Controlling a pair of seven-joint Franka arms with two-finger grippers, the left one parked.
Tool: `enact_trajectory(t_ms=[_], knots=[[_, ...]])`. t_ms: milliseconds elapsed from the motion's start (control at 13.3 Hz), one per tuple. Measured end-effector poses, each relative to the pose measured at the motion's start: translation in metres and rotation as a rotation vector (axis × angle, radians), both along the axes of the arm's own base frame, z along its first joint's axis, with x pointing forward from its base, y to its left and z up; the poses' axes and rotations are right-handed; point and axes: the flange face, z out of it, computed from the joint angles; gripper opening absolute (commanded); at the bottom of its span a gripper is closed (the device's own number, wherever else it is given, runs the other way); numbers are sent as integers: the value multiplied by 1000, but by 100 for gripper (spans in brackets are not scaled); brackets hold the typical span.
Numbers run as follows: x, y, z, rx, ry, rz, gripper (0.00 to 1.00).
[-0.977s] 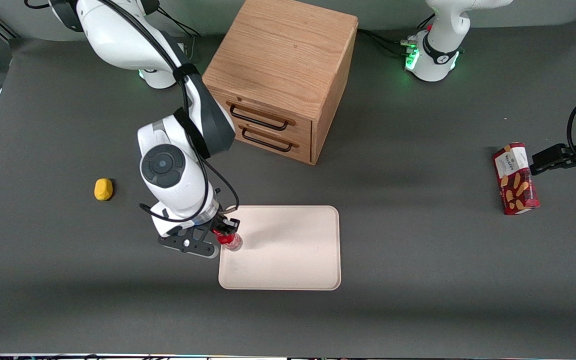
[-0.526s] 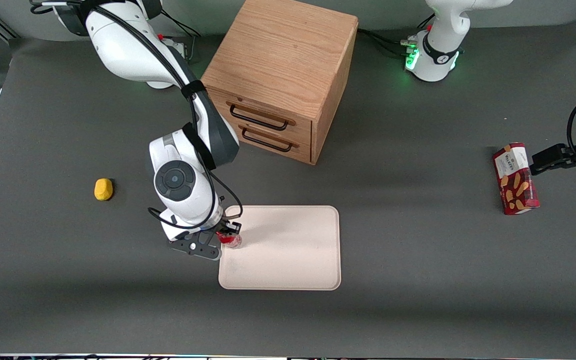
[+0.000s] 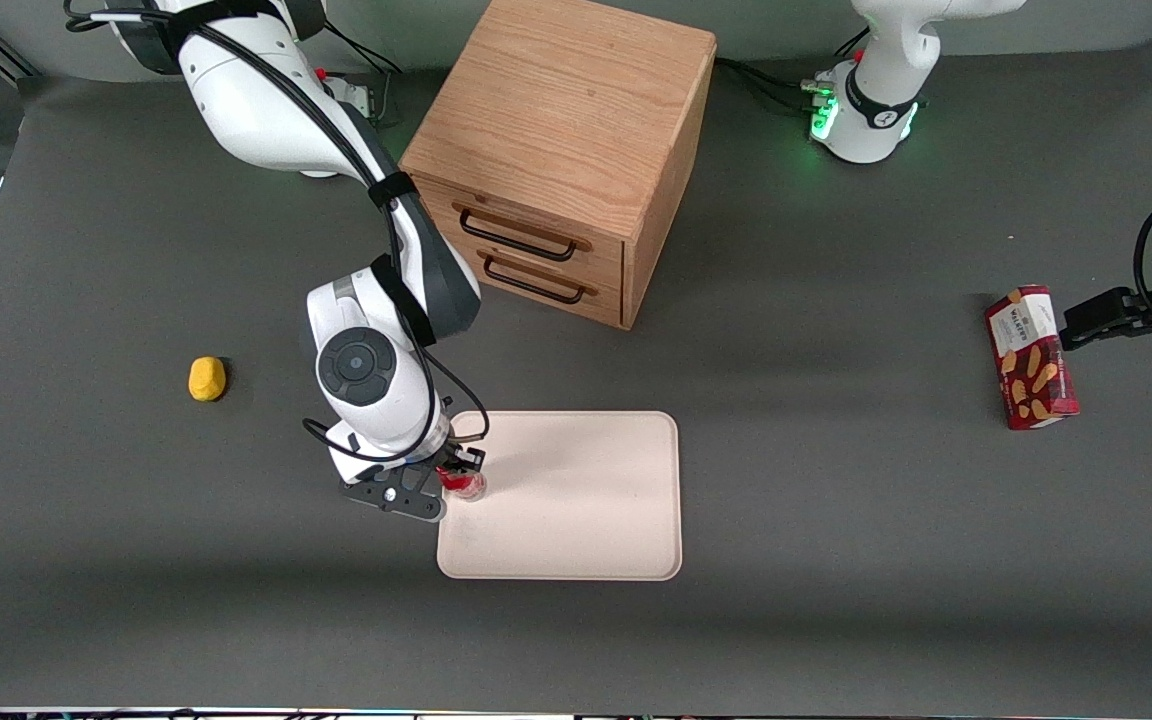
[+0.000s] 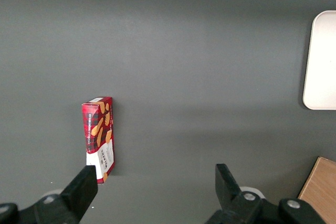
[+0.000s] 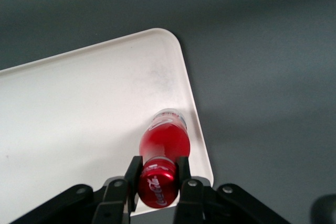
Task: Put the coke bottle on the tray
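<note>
My right gripper (image 3: 458, 474) is shut on the red cap and neck of the coke bottle (image 3: 463, 485). The bottle stands upright over the tray (image 3: 576, 500), just inside the tray's edge toward the working arm's end. In the right wrist view the bottle (image 5: 164, 142) hangs from my gripper (image 5: 157, 174), its clear base down at the cream tray (image 5: 79, 114) close to the rim. I cannot tell whether the base touches the tray. My fingers (image 5: 132, 174) press the cap from both sides.
A wooden two-drawer cabinet (image 3: 561, 150) stands farther from the front camera than the tray. A yellow lemon (image 3: 206, 378) lies toward the working arm's end. A red biscuit box (image 3: 1031, 357) lies toward the parked arm's end, also in the left wrist view (image 4: 98, 137).
My gripper with the bottle has come down toward the tray, with hardly any sideways movement. The grip on the bottle is unchanged.
</note>
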Motion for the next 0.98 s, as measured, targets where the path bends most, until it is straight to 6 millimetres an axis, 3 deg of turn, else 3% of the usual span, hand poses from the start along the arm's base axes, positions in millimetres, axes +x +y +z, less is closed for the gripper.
enact_trajectory(t_ms=[75,376,601,751,826,977], knots=[[0,0,0,5,2,-6,100],[-1,3,4,12,-3,-19,100],[-3,6,20,22,-11,-14,100],[-10,5,46,22,12,-13,100],[-18,0,80,28,25,-14,100],[-31,-7,128,39,35,-15,100]])
